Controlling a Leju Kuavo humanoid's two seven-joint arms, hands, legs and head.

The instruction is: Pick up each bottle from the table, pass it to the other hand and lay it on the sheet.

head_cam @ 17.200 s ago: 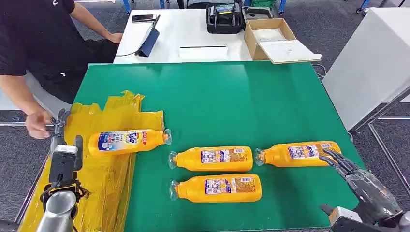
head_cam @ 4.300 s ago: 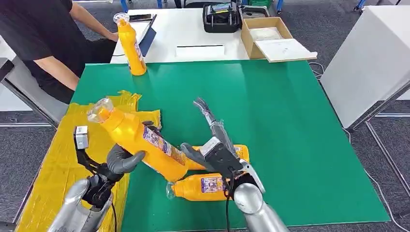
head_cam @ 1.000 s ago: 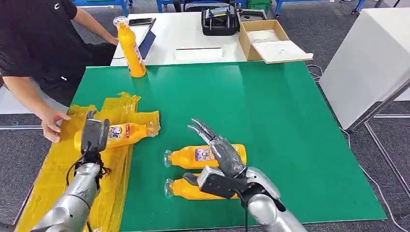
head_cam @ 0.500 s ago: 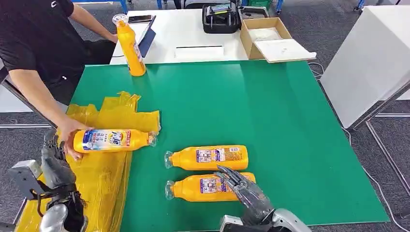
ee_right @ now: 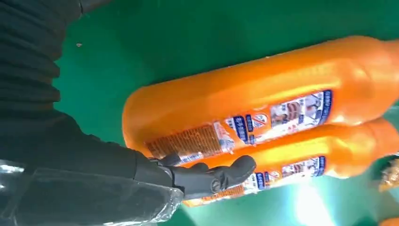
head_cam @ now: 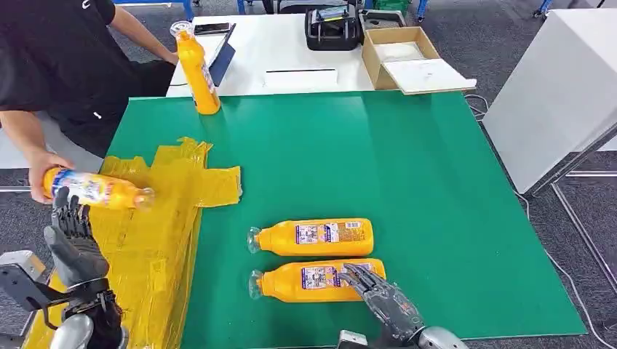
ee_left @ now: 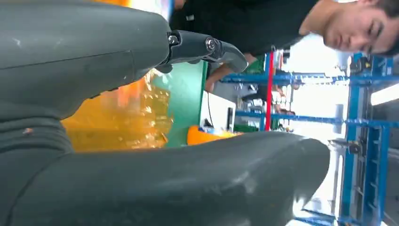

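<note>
**Two bottles flat on the table, one in a person's hand**

Left hand [head_cam: 69, 236] raised above the near end of the yellow sheet [head_cam: 156, 247], fingers spread, nothing held. Right hand [head_cam: 382, 302] low at the near edge of the green table [head_cam: 407, 160], fingers apart and reaching over the base end of the near bottle [head_cam: 320, 281], gripping nothing (touching it or just above, cannot tell). Far bottle [head_cam: 313, 236] lying just beyond, parallel, both caps toward the sheet, the two bodies close side by side. Third bottle [head_cam: 94, 189] lifted over the sheet's far left part in a person's hand [head_cam: 40, 171]. Fourth bottle [head_cam: 196, 69] upright at the table's far left edge. Beyond, on a white table [head_cam: 291, 43], a cardboard box [head_cam: 407, 54] and a black case [head_cam: 336, 29].
</note>
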